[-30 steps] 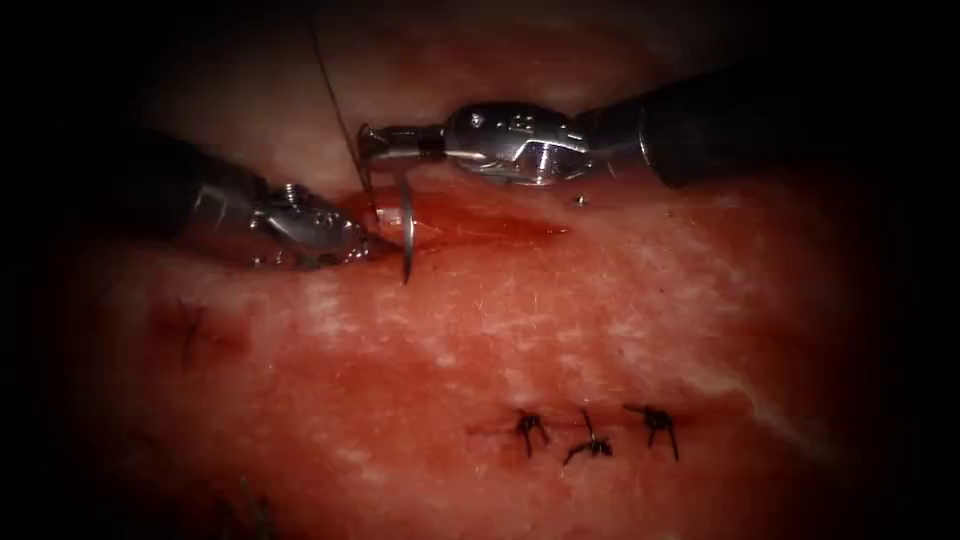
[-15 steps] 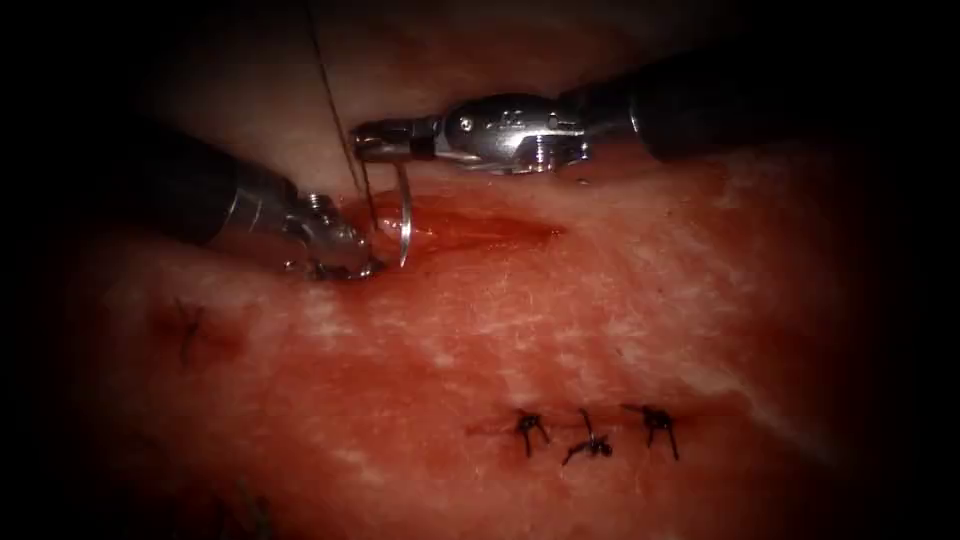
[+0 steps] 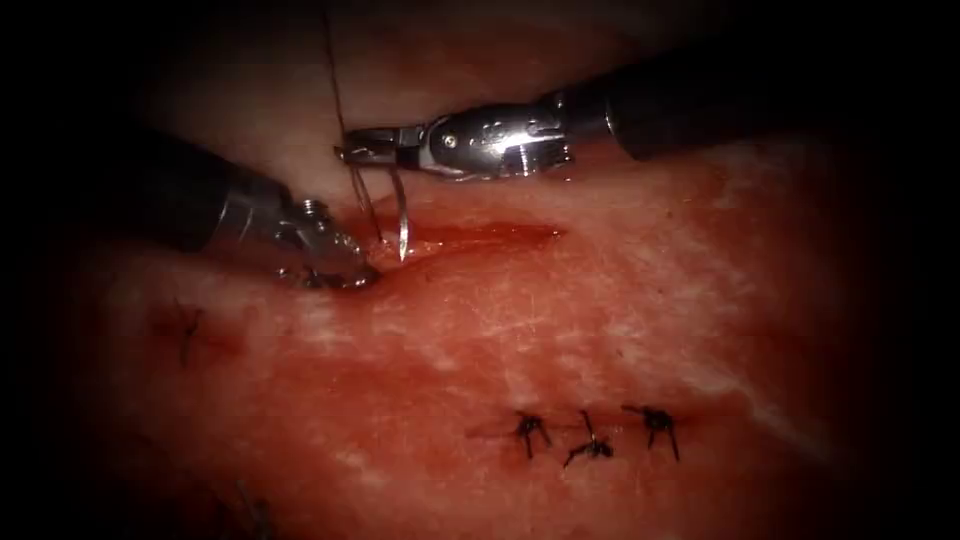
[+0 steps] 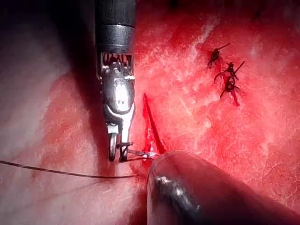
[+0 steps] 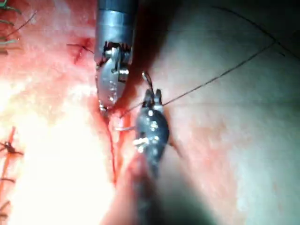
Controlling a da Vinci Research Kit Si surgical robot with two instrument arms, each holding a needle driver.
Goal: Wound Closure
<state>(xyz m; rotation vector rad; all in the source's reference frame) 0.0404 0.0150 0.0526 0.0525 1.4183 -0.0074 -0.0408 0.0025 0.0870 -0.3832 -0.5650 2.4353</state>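
Note:
The open cut (image 3: 490,235) runs across the tissue (image 3: 600,320). My right tool (image 3: 360,155) comes in above it and is shut on the curved needle (image 3: 402,215), gripping it back from the point. The needle hangs down with its point at the cut's left end, outside the tissue. Dark thread (image 3: 335,80) rises from the jaws. My left tool (image 3: 355,275) sits at the cut's left end, shut on the tissue edge. The left wrist view shows the right tool (image 4: 117,153) holding the needle (image 4: 138,153). In the right wrist view the left tool (image 5: 105,108) is at the cut's end.
Three knotted dark stitches (image 3: 590,435) close another cut nearer the camera, to the right. One more stitch mark (image 3: 187,330) lies at the far left. Red fluid wets the open cut.
The right tool has moved left and slightly down, and the needle's point rose from the near edge to the cut's left end. The left tool has moved a little right and towards the camera.

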